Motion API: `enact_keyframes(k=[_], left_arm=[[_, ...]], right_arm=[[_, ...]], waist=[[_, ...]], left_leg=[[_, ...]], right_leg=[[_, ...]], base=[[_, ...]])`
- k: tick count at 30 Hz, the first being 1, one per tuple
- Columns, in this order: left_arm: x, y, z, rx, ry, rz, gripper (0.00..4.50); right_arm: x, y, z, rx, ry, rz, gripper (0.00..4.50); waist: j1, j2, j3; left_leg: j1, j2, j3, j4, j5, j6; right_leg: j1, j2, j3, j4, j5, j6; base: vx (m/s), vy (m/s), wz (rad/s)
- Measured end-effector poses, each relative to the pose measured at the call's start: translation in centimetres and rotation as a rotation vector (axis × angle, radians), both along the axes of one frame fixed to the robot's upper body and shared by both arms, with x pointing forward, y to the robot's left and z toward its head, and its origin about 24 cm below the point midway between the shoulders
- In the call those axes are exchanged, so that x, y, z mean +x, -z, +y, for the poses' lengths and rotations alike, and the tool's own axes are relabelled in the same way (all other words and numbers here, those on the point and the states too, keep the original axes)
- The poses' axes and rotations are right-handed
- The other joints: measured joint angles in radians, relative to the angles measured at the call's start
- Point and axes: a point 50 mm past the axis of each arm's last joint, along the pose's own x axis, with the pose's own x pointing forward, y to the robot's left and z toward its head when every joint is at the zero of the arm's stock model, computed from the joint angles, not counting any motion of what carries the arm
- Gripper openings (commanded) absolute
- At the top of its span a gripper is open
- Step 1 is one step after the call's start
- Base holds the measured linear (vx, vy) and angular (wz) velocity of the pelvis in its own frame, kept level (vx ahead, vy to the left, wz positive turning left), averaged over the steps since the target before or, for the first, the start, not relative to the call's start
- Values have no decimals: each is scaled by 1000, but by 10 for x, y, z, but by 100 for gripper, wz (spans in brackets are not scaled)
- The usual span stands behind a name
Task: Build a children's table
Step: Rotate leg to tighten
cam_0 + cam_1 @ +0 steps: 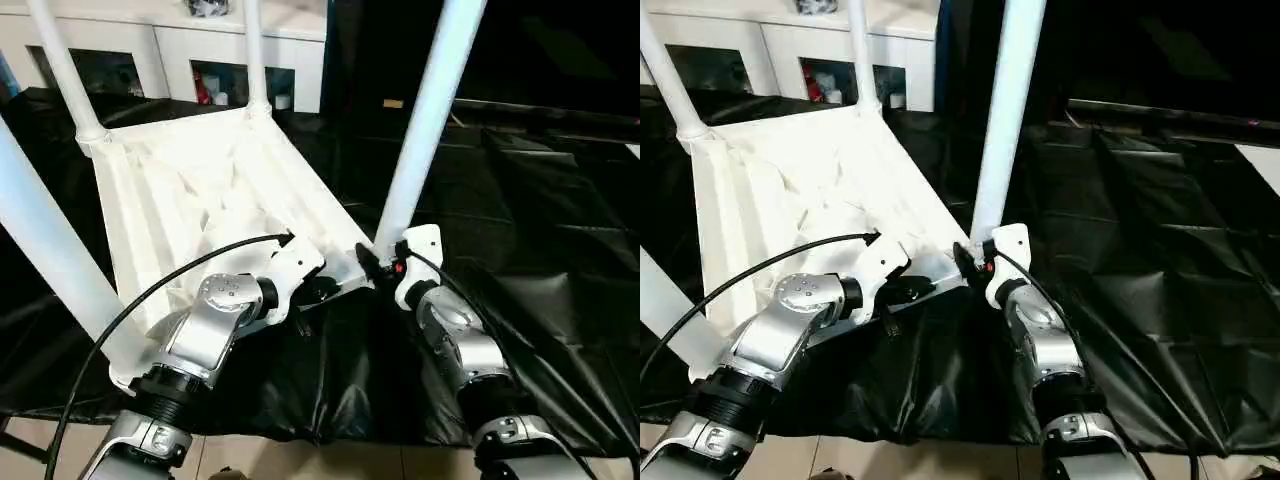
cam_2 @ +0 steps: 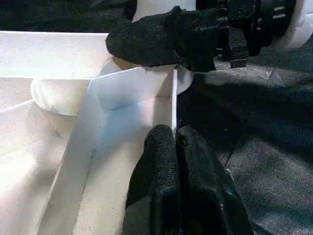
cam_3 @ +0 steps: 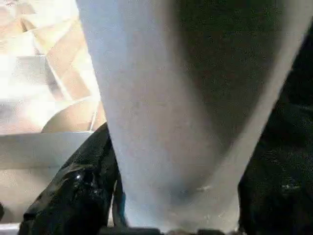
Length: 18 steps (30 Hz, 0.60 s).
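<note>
- Here, the tabletop (image 1: 200,190) is seen upside down on the black sheeting (image 1: 540,230), its ribbed underside turned upward and its far edge toward the white cabinet (image 1: 170,50).
- The tabletop lies flat, with one corner close to the robot's arms and the opposite side toward the cabinet.
- Four white tubular legs are seated in the round corner sockets, each with its long axis running up and away from the underside, out past the top of the head views.
- The near right leg (image 1: 425,120) is planted in the corner socket nearest the right arm and leans slightly to the right as it rises.
- The far right leg (image 1: 252,55) and the far left leg (image 1: 62,70) stand at the corners beside the cabinet; the near left leg (image 1: 50,260) crosses the left edge of the picture as a thick slanted tube.
- The right gripper (image 1: 378,262) is closed around the base of the near right leg, a black finger (image 3: 73,191) being pressed against the tube on either side just above the socket.
- The left gripper (image 2: 174,139) is pinched shut on the thin raised rim (image 2: 174,98) of the tabletop, just beside that same corner, with its two fingertips brought together over the edge.
- The two grippers are held close together, and the silver forearms converge on the near corner.
- The black sheeting is spread under and around the whole assembly.
</note>
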Motion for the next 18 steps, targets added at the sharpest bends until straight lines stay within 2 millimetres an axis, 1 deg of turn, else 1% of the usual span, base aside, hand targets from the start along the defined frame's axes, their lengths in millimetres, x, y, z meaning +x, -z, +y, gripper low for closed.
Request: enact_keyframes(k=[2,5,8,10,13,15,16,17,18], left_arm=[[0,-1,3,13,18,-1,0],[0,-3,11,20,52,14,0],[-2,-6,17,17,103,31,0],[-4,-8,24,6,156,59,0],[-6,-8,31,-10,209,85,0],[-7,-7,35,-22,230,100,0],[-7,-7,38,-23,242,108,0],[-8,-7,39,-23,251,113,0],[-8,-7,41,-21,263,120,0]], right_arm=[[-1,-1,-1,-16,-57,-5,377],[-3,-4,-5,-43,-173,-17,377],[-5,-7,-10,-58,-288,-20,377],[-9,-11,-15,-75,-410,-14,377],[-15,-14,-19,-65,-530,3,377],[-18,-15,-21,-56,-581,18,377],[-19,-15,-22,-62,-616,25,363],[-20,-15,-22,-64,-638,30,363],[-21,-16,-23,-65,-665,38,353]], waist=[[0,0,0],[-4,-1,1],[-4,-1,1],[0,-1,1],[5,0,2],[8,0,2],[8,0,2],[8,0,2],[8,0,2]], left_leg=[[0,0,0,0,0,0],[-2,1,0,-1,0,0],[-3,1,0,-1,0,0],[-5,2,2,-2,0,0],[-6,2,3,-2,-1,2],[-6,2,4,-1,-1,2],[-6,1,4,-1,-1,2],[-6,1,4,0,-1,2],[-6,1,4,0,-1,2]], right_leg=[[0,0,0,0,0,0],[-1,1,0,0,2,-4],[-3,1,-1,0,2,-3],[-5,2,-2,0,0,-3],[-5,2,-3,0,-1,-5],[-5,1,-3,0,-1,-6],[-4,1,-3,1,-1,-6],[-4,1,-3,1,-1,-6],[-4,0,-3,1,-1,-6]], base=[[0,0,0],[0,0,0],[0,0,0],[0,0,0],[0,0,0],[0,0,0],[0,0,0],[0,0,0],[0,0,0]])
